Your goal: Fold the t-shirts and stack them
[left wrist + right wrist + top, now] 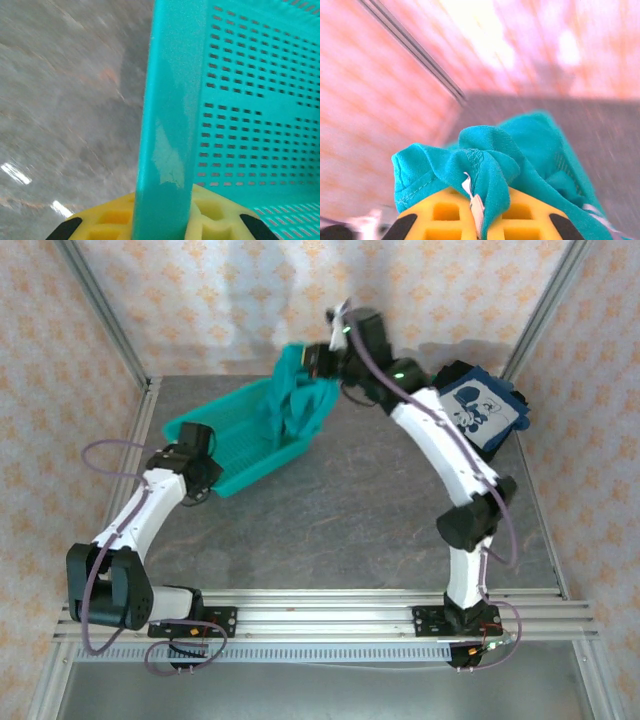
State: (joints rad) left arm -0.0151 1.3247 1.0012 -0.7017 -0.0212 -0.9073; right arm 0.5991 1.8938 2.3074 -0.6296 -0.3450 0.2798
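Right end effector [318, 359] is clamped on the bunched teal t-shirt [300, 400] hanging over the far end of the basket [225, 440], so we should lift high until it clears while our left end effector [195, 440], pinched on the basket rim, anchors it.

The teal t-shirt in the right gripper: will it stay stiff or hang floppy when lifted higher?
Probably floppy: the teal t-shirt hangs in loose folds below the right gripper. It likely bunches, since the cloth is crumpled over the fingers in the right wrist view. Its lower end may drag on the basket beneath it.
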